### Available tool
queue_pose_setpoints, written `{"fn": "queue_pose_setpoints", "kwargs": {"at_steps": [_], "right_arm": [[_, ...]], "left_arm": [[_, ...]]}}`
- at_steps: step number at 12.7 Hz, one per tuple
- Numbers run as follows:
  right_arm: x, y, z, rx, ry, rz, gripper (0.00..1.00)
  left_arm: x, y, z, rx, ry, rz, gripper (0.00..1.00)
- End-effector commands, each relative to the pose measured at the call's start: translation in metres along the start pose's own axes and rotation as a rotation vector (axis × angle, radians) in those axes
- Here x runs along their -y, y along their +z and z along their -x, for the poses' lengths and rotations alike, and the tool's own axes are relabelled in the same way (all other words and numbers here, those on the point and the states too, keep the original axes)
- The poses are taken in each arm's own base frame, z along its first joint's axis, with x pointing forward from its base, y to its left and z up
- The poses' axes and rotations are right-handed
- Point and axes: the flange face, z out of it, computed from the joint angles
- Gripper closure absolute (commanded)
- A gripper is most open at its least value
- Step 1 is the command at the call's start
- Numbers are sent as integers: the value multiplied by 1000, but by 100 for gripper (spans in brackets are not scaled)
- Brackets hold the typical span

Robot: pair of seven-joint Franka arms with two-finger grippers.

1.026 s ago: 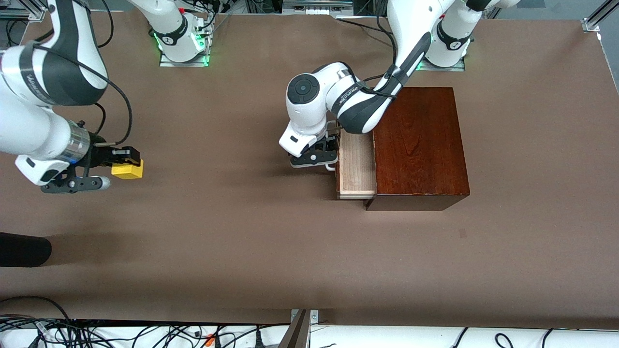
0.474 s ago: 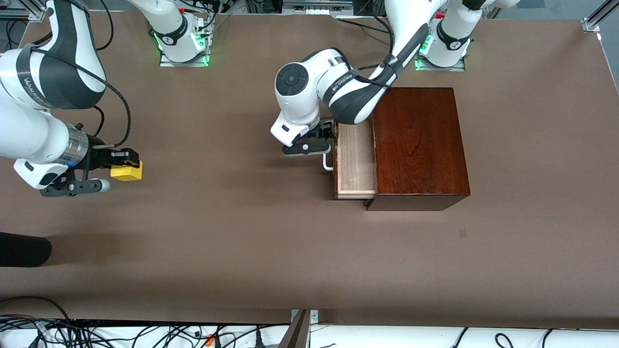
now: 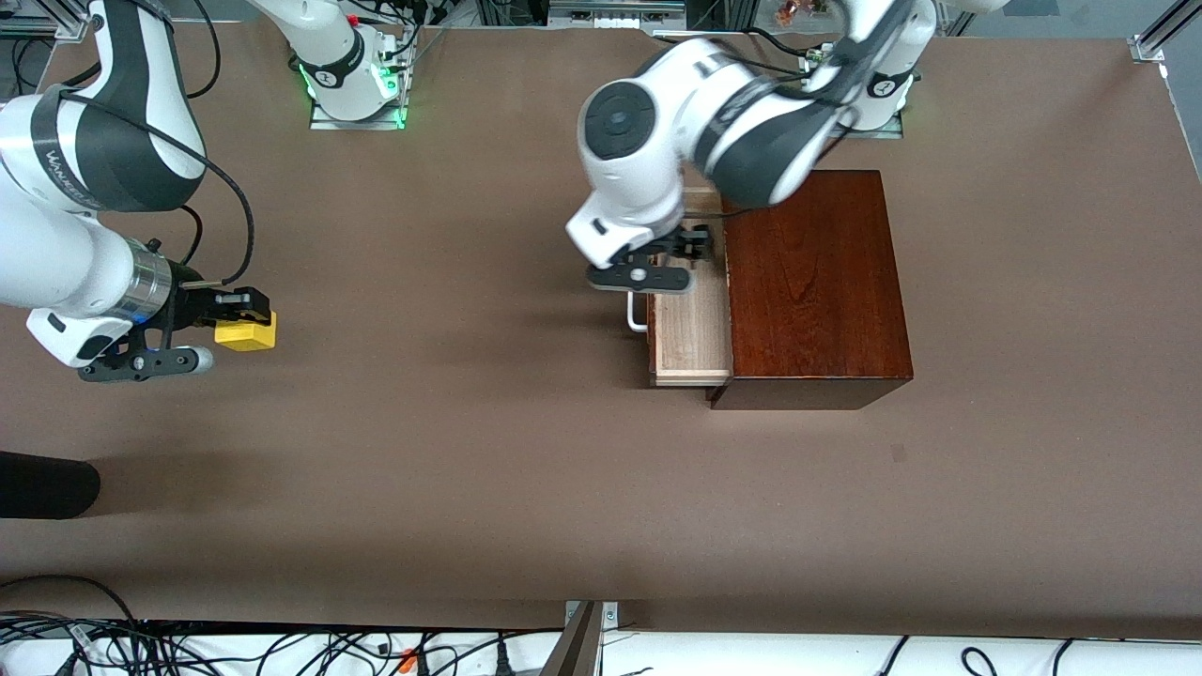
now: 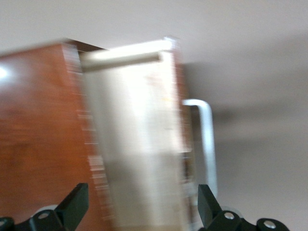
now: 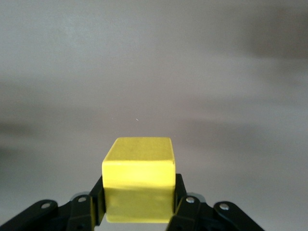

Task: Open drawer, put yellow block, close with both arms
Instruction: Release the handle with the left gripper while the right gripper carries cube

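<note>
The dark reddish-brown wooden box (image 3: 812,282) stands toward the left arm's end of the table. Its drawer (image 3: 695,329) is pulled out, showing the pale interior and the white handle (image 3: 637,314). My left gripper (image 3: 693,249) is open and empty, up in the air over the open drawer. In the left wrist view its fingers (image 4: 77,204) stand wide apart over the drawer's interior (image 4: 139,144), with the handle (image 4: 207,139) beside it. My right gripper (image 3: 239,317) is shut on the yellow block (image 3: 246,331) high above the table, toward the right arm's end. The block (image 5: 138,180) sits between the right gripper's (image 5: 138,192) fingers.
The brown table (image 3: 470,422) lies bare between the block and the drawer. A black object (image 3: 47,483) lies at the table's edge at the right arm's end, nearer the front camera. Cables run along the nearest edge.
My left gripper has let go of the handle, risen and moved over the open drawer toward the box. The drawer stays open. My right gripper with the block has barely moved.
</note>
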Motion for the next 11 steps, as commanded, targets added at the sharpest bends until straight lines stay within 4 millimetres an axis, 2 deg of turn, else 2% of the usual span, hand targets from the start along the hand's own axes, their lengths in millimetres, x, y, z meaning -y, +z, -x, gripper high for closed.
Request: {"fn": "queue_pose_setpoints", "kwargs": {"at_steps": [1, 2, 3, 4, 5, 6, 7, 10, 11], "right_arm": [[27, -9, 1, 1, -82, -19, 68], [51, -10, 3, 0, -129, -23, 68], [86, -8, 6, 3, -194, -30, 68], [124, -9, 12, -1, -260, -40, 68], [174, -10, 24, -5, -340, -51, 68], [215, -17, 34, -25, -412, -56, 68], [251, -13, 37, -33, -473, -64, 68], [366, -13, 59, -92, -677, -46, 68], [405, -10, 70, -126, -751, -6, 68]], "left_arm": [[107, -56, 3, 52, -8, 89, 0], [154, -69, -2, 61, -46, 143, 0], [190, -74, -3, 78, -29, 167, 0], [218, -80, 0, 79, 9, 172, 0], [233, -90, 7, 56, 64, 176, 0], [254, -91, 11, 48, 104, 174, 0], [274, -89, 15, 36, 130, 168, 0], [342, -65, 29, -41, 26, 160, 0], [355, -63, 37, -82, 0, 164, 0]]}}
